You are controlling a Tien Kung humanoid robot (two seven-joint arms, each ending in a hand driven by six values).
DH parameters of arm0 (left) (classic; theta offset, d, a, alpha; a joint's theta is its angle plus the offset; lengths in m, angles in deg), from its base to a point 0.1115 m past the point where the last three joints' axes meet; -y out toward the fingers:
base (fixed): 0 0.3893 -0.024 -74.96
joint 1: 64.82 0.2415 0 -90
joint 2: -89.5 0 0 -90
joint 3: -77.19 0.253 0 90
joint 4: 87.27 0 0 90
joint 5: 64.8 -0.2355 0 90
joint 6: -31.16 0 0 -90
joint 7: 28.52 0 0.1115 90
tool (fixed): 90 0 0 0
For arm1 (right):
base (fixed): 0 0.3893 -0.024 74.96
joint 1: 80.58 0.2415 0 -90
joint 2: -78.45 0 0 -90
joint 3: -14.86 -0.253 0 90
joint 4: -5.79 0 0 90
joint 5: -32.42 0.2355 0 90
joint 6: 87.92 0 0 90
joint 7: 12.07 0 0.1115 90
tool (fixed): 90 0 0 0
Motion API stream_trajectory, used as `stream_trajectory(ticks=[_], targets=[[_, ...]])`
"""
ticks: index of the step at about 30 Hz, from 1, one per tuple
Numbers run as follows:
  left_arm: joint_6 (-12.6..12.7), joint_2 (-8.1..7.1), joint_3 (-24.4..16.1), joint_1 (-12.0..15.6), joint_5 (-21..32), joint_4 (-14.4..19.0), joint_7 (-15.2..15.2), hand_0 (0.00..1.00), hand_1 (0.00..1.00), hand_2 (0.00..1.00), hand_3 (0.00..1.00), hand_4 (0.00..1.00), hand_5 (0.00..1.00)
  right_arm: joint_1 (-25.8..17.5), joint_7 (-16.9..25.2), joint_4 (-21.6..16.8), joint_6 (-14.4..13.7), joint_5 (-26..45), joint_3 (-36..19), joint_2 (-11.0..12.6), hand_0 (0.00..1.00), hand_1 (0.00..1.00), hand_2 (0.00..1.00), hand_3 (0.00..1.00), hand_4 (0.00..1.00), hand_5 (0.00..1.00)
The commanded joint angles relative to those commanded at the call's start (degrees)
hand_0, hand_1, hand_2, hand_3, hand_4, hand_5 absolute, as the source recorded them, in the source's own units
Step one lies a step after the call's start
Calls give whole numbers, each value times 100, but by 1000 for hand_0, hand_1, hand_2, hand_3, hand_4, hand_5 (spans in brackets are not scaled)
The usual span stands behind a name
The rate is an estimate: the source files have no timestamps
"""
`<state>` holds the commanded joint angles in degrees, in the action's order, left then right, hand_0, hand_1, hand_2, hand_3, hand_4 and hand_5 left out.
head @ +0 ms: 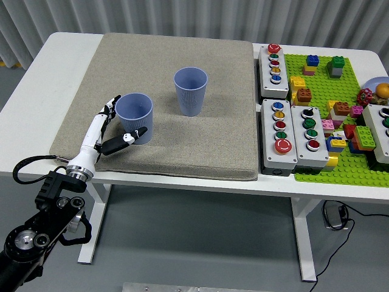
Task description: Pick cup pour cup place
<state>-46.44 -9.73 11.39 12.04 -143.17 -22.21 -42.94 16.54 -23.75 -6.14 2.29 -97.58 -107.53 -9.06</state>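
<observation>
- The near cup (135, 117) stands upright on the grey mat (200, 146), left of the second cup (191, 90).
- To grasp it well, wrap around mid-wall squarely and close gently, since the thin wall likely flexes.
- The left hand (109, 131) is spread, holding nothing: fingers (110, 109) beside the cup's left wall, thumb at its front.

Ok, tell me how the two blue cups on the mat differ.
The near cup sits at the mat's left, with the left robot hand open around it; the far cup stands farther back toward the middle, with nothing near it. Both are upright, ribbed, blue and look alike in size.
</observation>
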Motion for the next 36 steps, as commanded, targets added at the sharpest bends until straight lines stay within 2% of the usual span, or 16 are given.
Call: stream_trajectory(ticks=[19, 20, 22, 36], targets=[[-2, 62, 154, -343, 61, -293, 10, 942, 930, 998, 998, 998, 444, 34, 5, 3, -7, 0, -3, 3, 692, 661, 602, 598, 2, 255], [-2, 63, 156, -349, 63, -297, 10, 871, 883, 998, 998, 998, 447, 35, 5, 3, -7, 0, -4, 3, 692, 661, 602, 598, 2, 255], [7, 76, 178, -389, 65, -329, 8, 871, 883, 998, 998, 998, 447, 40, 6, 4, -5, 0, -4, 3, 692, 661, 602, 598, 2, 255], [6, 89, 197, -402, 60, -334, 9, 856, 869, 998, 998, 998, 445, 44, 6, 4, -8, 0, -7, 2, 691, 661, 602, 598, 2, 255]])
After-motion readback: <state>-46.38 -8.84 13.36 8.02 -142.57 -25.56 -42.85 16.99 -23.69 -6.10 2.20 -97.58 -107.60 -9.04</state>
